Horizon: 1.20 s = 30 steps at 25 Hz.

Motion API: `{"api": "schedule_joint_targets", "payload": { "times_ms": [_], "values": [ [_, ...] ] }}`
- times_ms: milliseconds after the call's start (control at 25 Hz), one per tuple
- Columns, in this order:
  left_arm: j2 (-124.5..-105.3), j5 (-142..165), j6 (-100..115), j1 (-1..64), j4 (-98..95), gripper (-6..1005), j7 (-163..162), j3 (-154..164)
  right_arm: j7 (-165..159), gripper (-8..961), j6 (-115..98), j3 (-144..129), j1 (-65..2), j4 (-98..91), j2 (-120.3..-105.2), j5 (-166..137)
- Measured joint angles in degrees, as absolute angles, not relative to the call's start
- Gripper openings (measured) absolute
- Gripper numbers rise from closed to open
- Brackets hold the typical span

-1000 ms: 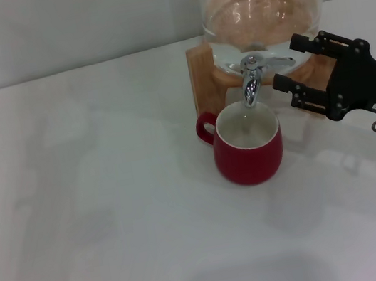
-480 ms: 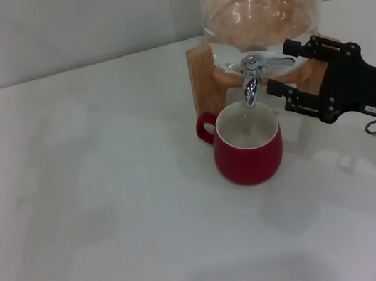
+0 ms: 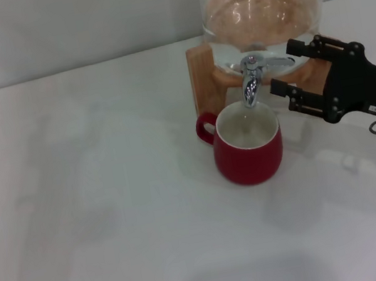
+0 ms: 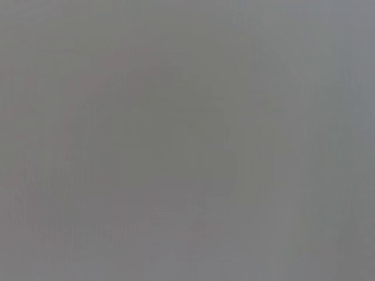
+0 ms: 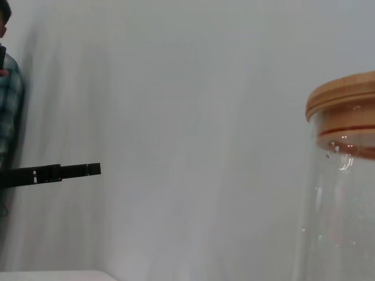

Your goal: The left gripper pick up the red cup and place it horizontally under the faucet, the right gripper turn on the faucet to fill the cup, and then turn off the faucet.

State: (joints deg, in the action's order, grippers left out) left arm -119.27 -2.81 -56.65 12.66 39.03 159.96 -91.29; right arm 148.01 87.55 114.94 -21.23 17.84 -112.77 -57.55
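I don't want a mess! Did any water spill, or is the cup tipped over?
Nothing stands out. The red cup stands upright on the table under the faucet, and no puddle shows around it. The right gripper, jaws open, is beside the faucet's lever. The left gripper is out of view.

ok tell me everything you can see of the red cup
The red cup is a squat, rounded mug, glossy dark red outside and white inside, ceramic by its look. A small red loop handle sticks out on its left. It stands upright on the white table, mouth up, directly beneath the spout of the faucet, not touching it. Whether there is water in it cannot be told. Nothing grips it; the right gripper is open beside the faucet.
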Motion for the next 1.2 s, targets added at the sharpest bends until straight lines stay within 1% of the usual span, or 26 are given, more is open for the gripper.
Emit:
{"api": "schedule_joint_targets", "payload": {
  "times_ms": [320, 880, 1200],
  "values": [
    [-119.27, -2.81, -56.73, 12.66, 39.38, 884, 159.96, -91.32, 148.01, 674, 87.69, 113.71, -21.02, 17.84, -112.39, -58.05],
    [-119.26, -2.81, -56.69, 12.66, 39.65, 884, 159.95, -91.31, 147.86, 674, 88.06, 112.86, -21.03, 17.89, -112.32, -60.59],
    [-119.33, -2.81, -56.81, 12.56, 39.64, 884, 159.87, -91.23, 147.78, 674, 88.86, 112.3, -21.07, 17.94, -111.95, -60.6]
  ]
}}
